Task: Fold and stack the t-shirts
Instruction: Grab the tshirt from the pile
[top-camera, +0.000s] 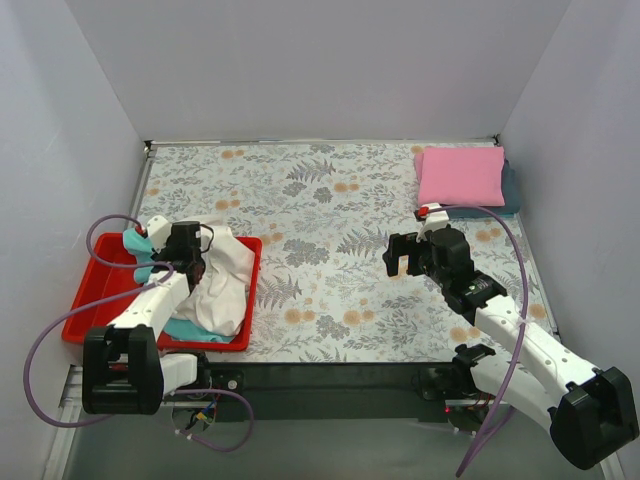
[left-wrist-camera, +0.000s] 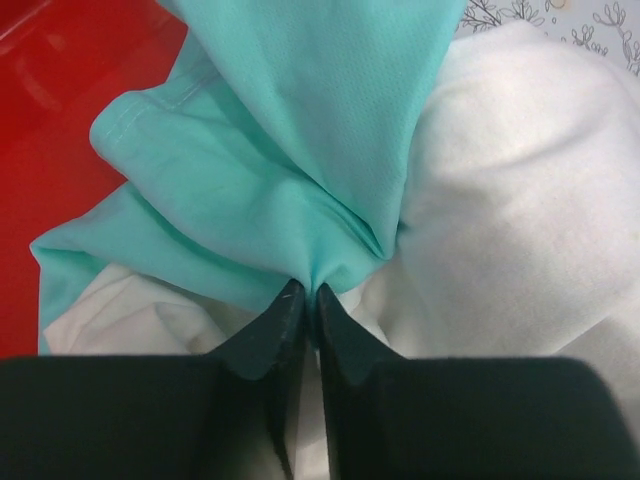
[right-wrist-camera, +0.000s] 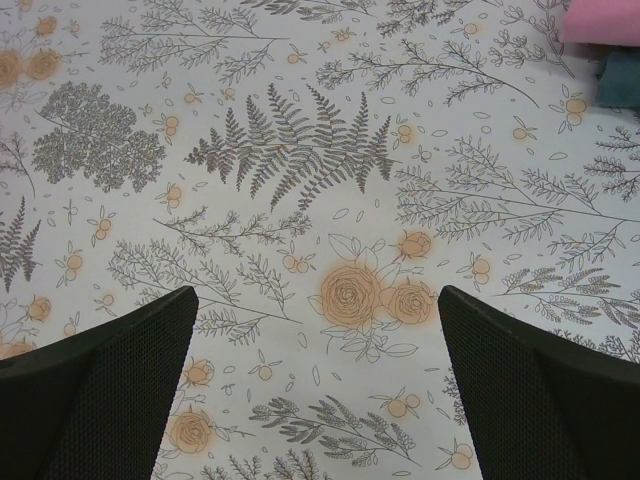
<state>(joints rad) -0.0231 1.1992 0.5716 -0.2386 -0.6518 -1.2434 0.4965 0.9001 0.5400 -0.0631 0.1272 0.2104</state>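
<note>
In the red tray at the left lie a teal t-shirt and a white t-shirt, both crumpled. My left gripper is down in the tray, shut on a pinched fold of the teal t-shirt, with the white one bunched on both sides of it. A folded pink t-shirt rests on a dark blue-grey one at the far right corner. My right gripper hangs open over the bare floral tabletop, holding nothing.
The floral tablecloth covers the table between the tray and the folded pile. White walls close in the left, back and right sides. A purple cable loops over the tray's far left.
</note>
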